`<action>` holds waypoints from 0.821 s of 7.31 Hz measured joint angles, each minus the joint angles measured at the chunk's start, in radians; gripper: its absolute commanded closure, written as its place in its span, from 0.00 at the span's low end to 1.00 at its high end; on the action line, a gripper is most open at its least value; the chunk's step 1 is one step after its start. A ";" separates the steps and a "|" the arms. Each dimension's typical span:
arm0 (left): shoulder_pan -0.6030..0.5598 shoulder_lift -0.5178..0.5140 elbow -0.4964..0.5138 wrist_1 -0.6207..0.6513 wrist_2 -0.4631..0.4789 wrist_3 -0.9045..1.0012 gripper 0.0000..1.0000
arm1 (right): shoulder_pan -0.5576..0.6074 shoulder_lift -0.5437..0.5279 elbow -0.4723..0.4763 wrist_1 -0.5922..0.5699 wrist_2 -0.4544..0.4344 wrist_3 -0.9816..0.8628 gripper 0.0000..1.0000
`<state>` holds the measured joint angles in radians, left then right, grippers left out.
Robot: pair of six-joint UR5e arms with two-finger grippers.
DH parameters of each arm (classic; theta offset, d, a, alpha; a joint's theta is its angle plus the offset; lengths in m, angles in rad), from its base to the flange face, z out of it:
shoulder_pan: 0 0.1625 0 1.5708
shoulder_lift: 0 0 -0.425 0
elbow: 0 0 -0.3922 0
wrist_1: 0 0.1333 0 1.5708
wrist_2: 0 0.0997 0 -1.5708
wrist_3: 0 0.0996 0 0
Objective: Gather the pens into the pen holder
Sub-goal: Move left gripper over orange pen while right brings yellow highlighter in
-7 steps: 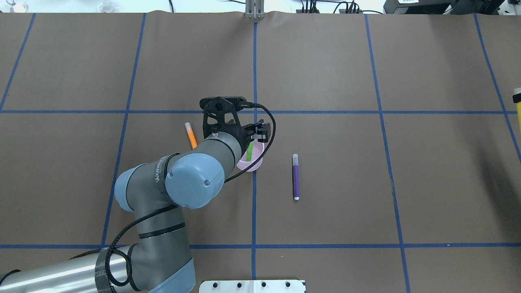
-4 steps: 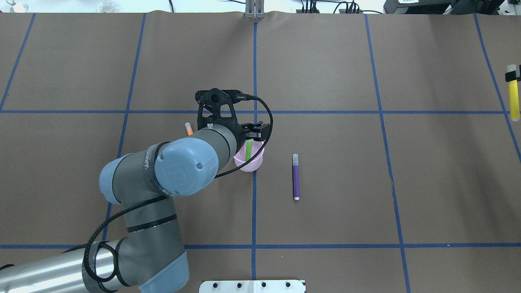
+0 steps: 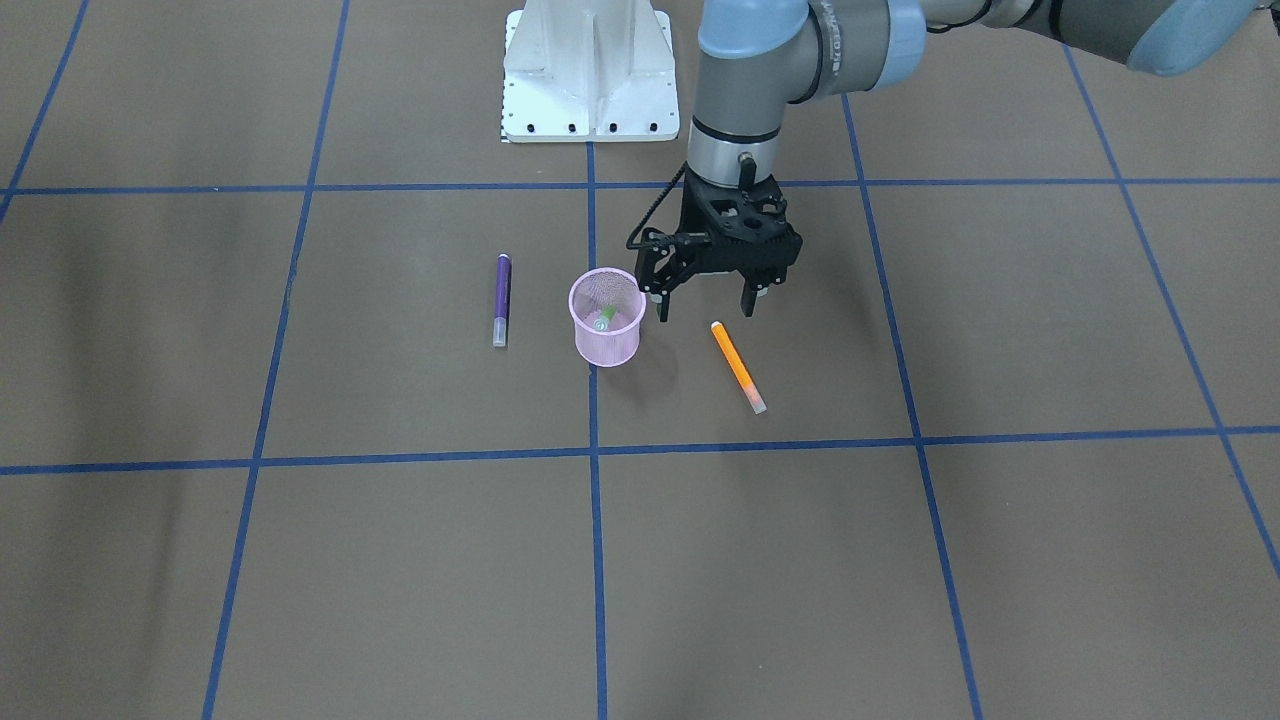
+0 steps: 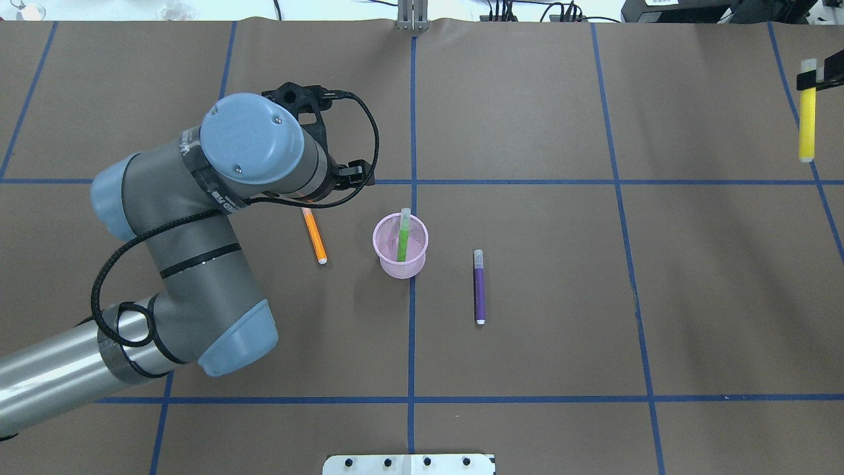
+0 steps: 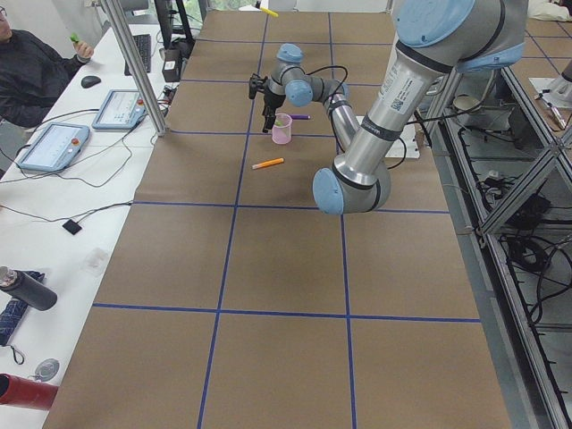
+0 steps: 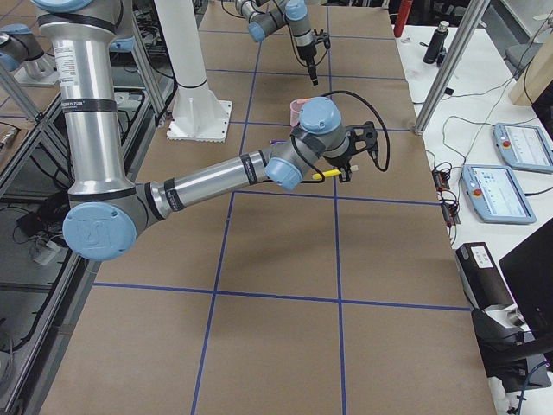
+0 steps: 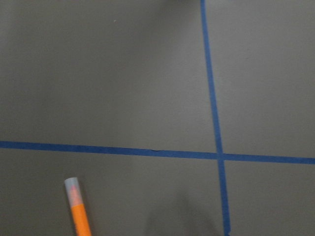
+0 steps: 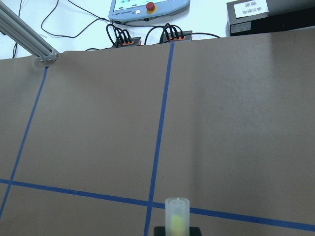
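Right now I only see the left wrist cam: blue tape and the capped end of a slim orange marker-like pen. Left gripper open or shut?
Observer: Open and empty. The left gripper hangs raised above the orange pen, not touching it.
Operator: Where's the holder?
Observer: The small pink wire-mesh pen holder stands upright beside that pen, a slim green pen already in it.
Operator: Right arm?
Observer: The right gripper is shut on a slim yellow pen, held in the air.
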<state>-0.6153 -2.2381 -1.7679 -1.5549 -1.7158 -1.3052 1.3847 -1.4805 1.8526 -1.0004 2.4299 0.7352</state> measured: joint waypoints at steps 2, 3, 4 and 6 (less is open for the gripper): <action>-0.026 -0.002 0.101 -0.015 -0.054 -0.100 0.01 | -0.017 0.004 0.007 0.068 -0.030 0.005 1.00; -0.026 -0.004 0.157 -0.052 -0.060 -0.149 0.03 | -0.032 0.004 0.008 0.116 -0.065 0.006 1.00; -0.025 -0.006 0.203 -0.086 -0.063 -0.178 0.03 | -0.054 0.005 0.008 0.166 -0.104 0.021 1.00; -0.024 -0.007 0.262 -0.120 -0.077 -0.194 0.05 | -0.098 0.009 0.009 0.259 -0.178 0.102 1.00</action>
<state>-0.6393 -2.2452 -1.5057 -1.6744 -1.7928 -1.4991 1.2864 -1.4712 1.8621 -0.7411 2.2516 0.8370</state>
